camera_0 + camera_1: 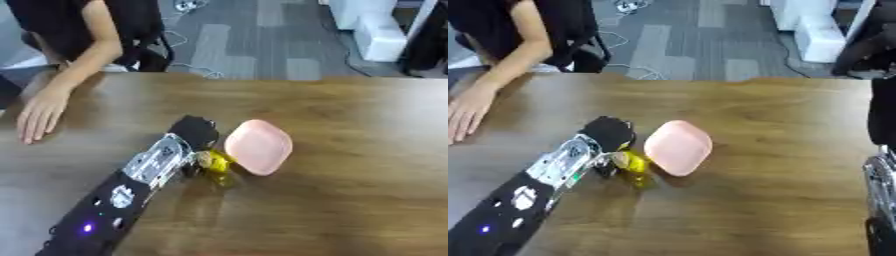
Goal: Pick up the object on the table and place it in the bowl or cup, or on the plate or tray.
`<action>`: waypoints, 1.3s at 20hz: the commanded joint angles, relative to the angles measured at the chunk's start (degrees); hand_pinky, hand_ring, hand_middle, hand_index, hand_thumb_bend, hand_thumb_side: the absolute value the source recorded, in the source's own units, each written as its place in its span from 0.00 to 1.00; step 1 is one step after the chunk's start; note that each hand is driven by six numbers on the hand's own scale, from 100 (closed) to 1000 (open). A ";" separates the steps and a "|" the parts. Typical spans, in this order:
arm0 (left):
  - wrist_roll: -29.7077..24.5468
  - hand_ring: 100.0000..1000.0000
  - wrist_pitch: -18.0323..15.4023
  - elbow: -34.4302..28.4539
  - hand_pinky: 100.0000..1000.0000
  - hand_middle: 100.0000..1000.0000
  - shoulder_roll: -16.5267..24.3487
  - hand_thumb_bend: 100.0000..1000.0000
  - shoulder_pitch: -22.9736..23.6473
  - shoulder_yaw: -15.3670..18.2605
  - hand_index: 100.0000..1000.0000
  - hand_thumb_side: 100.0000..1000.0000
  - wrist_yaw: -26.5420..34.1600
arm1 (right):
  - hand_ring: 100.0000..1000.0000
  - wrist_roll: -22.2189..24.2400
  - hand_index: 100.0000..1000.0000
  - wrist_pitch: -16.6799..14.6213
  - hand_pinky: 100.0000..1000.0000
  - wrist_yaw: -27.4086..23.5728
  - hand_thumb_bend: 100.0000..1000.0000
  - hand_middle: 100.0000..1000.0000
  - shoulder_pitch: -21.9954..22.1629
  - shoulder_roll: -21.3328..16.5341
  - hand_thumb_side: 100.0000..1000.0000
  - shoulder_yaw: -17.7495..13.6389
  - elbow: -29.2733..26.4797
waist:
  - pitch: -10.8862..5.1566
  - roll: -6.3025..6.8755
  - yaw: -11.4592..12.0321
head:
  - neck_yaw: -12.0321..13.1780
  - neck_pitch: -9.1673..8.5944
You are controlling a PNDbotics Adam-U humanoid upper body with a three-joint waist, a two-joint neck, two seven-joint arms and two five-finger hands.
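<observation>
A pink rounded-square plate (259, 146) lies on the wooden table (350, 150) near its middle. Right at the plate's left edge sits a small yellow object (216, 165), partly hidden by my left hand (194, 134). The hand comes in from the lower left on a black and silver arm, its fingers curled down around the yellow object. Whether the object rests on the table or is lifted I cannot tell. Only the silver wrist and black hand of my right arm (880, 200) show at the right edge of the right eye view; the hand is raised off the table.
A person's bare hand (39, 115) rests flat on the table at the far left. Behind the table's far edge are a chair, cables and white boxes on a grey floor.
</observation>
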 commanded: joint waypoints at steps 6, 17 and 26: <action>-0.21 0.05 5.50 -9.81 0.00 0.08 1.15 0.20 -0.84 7.94 0.18 0.00 -4.13 | 0.47 -0.22 0.66 0.10 0.36 0.11 0.00 0.71 -0.56 -1.20 1.00 -0.85 -0.76 | -0.55 -0.08 0.28 | -0.16 -0.18; -2.98 0.06 5.33 -14.35 0.00 0.09 -0.63 0.19 -4.73 8.75 0.18 0.00 -5.07 | 0.47 -0.09 0.66 0.22 0.35 0.51 0.00 0.71 -0.17 -1.16 1.00 -0.77 -0.76 | -0.86 -0.15 0.00 | 0.36 -0.18; 1.05 0.06 1.99 -5.46 0.00 0.09 -5.71 0.21 -9.47 5.78 0.17 0.00 -6.09 | 0.47 0.35 0.66 0.38 0.35 -0.04 0.00 0.71 -0.66 -0.96 1.00 -0.37 -0.76 | -0.76 0.00 -0.79 | 0.60 -0.18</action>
